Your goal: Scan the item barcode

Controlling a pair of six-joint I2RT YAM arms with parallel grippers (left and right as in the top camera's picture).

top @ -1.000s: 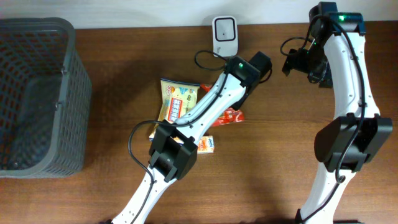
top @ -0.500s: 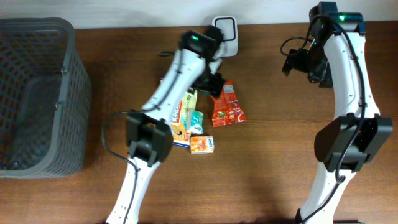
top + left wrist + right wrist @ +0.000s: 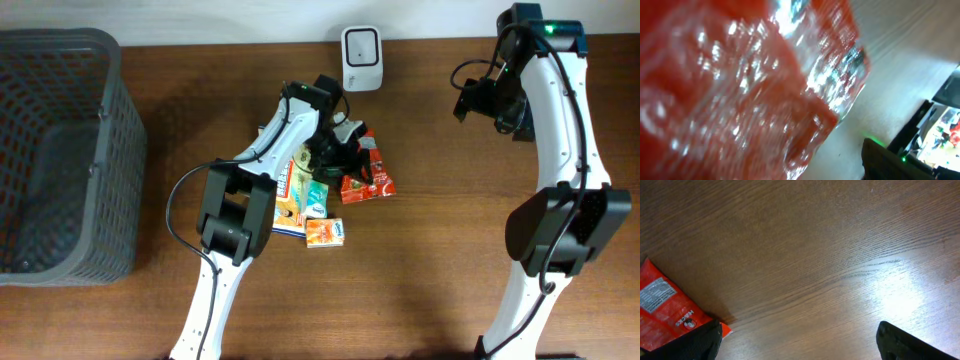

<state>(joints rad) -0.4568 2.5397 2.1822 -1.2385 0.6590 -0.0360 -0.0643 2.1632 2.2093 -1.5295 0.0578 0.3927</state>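
Note:
A shiny red snack packet [image 3: 368, 176] lies on the wooden table below the white barcode scanner [image 3: 360, 46]. My left gripper [image 3: 341, 150] hangs open right over the packet's left part. In the left wrist view the blurred red packet [image 3: 740, 90] fills the left and middle; only one dark finger [image 3: 885, 161] shows at the lower right, the other is hidden. My right gripper [image 3: 468, 100] is raised at the back right, open and empty [image 3: 797, 337], with the red packet's corner [image 3: 665, 305] at the far left of its view.
Beside the red packet lie a yellow packet [image 3: 288, 186], a small teal packet [image 3: 316, 195] and an orange carton [image 3: 325, 232]. A dark plastic basket [image 3: 60, 150] stands at the left edge. A cable runs along the left arm.
The left arm swung from beside the scanner leftward over the pile, then settled over the red packet, and its jaws opened. The right arm has not moved.

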